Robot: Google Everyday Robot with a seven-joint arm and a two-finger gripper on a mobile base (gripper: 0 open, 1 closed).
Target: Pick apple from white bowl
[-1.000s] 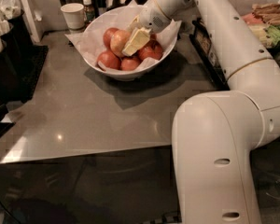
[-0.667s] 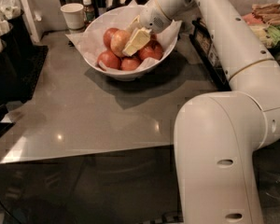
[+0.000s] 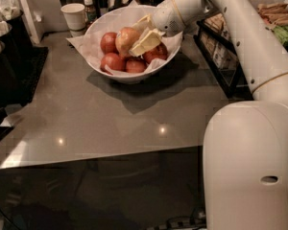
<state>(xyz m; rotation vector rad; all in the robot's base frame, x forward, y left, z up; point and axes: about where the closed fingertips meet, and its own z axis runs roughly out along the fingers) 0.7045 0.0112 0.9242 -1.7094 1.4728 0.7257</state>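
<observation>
You are looking at the hand (image 3: 134, 38) reaching down into the white bowl (image 3: 134, 76) from the right, its two pale fingers (image 3: 146, 43) closing around the right side of the apple (image 3: 125, 38). That apple (the palest one) is sitting on top of the red apples (image 3: 109, 42) in the bowl. The bowl is resting at the far end of the grey surface (image 3: 110, 123), near a paper cup (image 3: 74, 16).
</observation>
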